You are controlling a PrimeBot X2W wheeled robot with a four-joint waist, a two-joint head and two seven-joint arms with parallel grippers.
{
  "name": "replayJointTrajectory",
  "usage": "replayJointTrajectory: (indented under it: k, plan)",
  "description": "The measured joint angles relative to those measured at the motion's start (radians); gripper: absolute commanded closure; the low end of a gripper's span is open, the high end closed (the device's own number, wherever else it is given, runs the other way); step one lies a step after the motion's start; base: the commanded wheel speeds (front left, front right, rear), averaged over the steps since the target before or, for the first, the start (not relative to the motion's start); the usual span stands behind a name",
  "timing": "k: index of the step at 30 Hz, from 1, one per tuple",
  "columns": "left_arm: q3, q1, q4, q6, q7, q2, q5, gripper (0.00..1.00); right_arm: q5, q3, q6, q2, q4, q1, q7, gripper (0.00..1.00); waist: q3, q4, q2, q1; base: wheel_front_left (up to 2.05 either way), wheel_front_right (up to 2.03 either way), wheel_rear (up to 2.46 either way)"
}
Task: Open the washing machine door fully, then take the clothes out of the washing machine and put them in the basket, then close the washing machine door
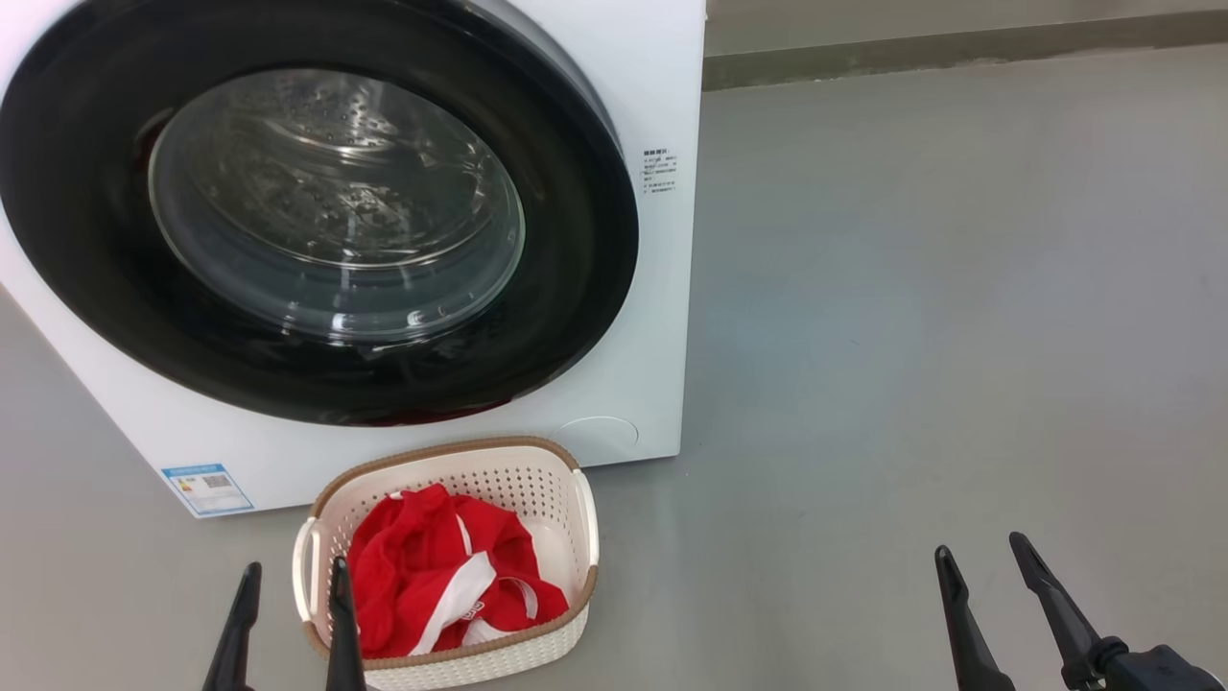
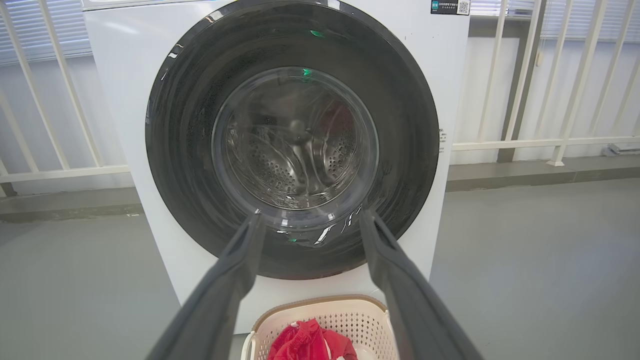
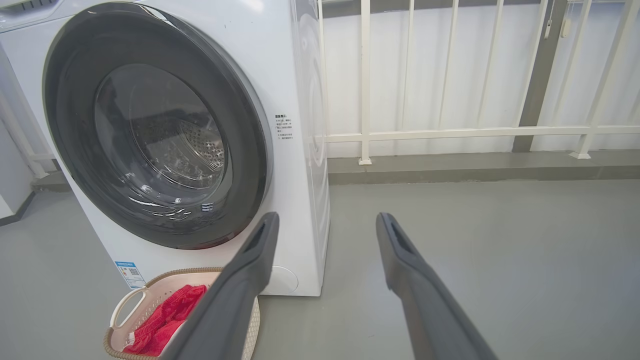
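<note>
The white washing machine (image 1: pixel 633 317) stands ahead with its round black-rimmed door (image 1: pixel 317 211) shut against its front; the steel drum shows through the glass. On the floor before it sits the cream basket (image 1: pixel 537 480) holding the red clothes (image 1: pixel 432 566) with white stripes. My left gripper (image 1: pixel 293 581) is open at the basket's left edge, nothing between its fingers. My right gripper (image 1: pixel 979 552) is open over bare floor, well to the right. In the left wrist view the door (image 2: pixel 292 140), basket (image 2: pixel 350 315) and clothes (image 2: pixel 305 342) lie ahead of the left gripper (image 2: pixel 310 217). The right gripper (image 3: pixel 327 220) faces the machine's right corner.
Grey floor (image 1: pixel 911 336) stretches to the right of the machine. A white railing (image 3: pixel 450 132) and low kerb run behind it. A blue label sticker (image 1: pixel 206 488) is on the machine's lower left front.
</note>
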Motion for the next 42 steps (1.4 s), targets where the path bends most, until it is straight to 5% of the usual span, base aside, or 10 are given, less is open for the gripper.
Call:
replayJointTrajectory:
  k: [41,42]
  plan:
    - [0.023,0.011,0.037,-0.042,0.0,-0.004,0.012,0.0,0.003,-0.005,0.0,0.001,-0.007,0.036,0.002,0.0,-0.025,0.042,0.0,0.0,0.0,0.0,0.0]
    - [0.024,0.011,0.037,-0.042,0.0,-0.004,0.014,1.0,0.003,-0.005,0.0,0.001,-0.008,0.036,0.002,1.0,-0.025,0.042,0.0,0.0,0.0,0.0,0.0]
